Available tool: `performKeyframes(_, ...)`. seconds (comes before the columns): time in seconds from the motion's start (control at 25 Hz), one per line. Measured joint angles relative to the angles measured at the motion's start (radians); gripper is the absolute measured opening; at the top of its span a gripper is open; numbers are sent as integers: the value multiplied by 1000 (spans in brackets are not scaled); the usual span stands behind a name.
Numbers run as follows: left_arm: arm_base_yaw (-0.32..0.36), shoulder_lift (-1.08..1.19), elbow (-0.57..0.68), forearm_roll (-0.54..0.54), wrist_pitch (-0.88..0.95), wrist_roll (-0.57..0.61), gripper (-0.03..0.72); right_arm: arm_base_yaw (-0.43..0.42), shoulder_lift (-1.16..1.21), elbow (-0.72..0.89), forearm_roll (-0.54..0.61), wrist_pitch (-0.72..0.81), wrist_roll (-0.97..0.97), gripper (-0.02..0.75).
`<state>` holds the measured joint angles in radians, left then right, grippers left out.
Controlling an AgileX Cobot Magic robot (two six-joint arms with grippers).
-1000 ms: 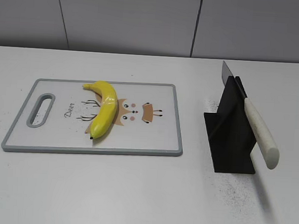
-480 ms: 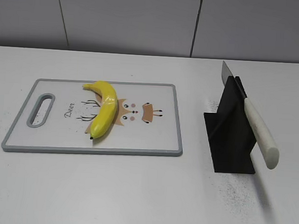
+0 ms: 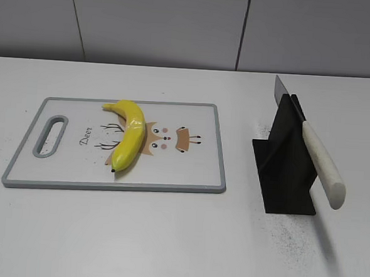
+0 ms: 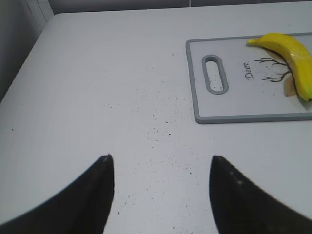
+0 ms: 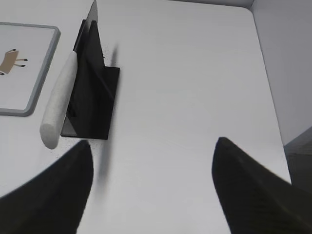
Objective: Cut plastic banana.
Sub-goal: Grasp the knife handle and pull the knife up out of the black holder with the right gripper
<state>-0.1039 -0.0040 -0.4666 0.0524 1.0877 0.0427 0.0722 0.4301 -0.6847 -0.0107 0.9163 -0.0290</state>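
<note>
- The left gripper (image 4: 158,168) hangs over bare white table (image 3: 166,238), its two dark fingers spread wide with nothing between them.
- A grey-rimmed cutting board (image 3: 189,176) lies left of centre, its handle slot at the left end.
- The plastic banana (image 3: 128,137) rests whole on the board, across the deer drawing, well apart from both grippers.
- A black stand (image 3: 286,173) sits right of the board; a white-handled knife (image 3: 322,162) leans in it, blade upward.
- The right gripper (image 5: 151,156) hovers near the stand, fingers wide apart, holding nothing.
</note>
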Motion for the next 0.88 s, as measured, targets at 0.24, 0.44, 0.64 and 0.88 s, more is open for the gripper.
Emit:
performKeyframes(0.24,0,0,0,0,0,0,587,0,186,-113,25,30,36,572)
performKeyframes(0.44,0,0,0,0,0,0,587,116,302,-141,25,-2,135,572)
performKeyframes(0.64,0,0,0,0,0,0,587,321,450,-194,-47,7,217,572)
performKeyframes(0.88,0,0,0,0,0,0,587,394,683,-324,-77,81,290,572)
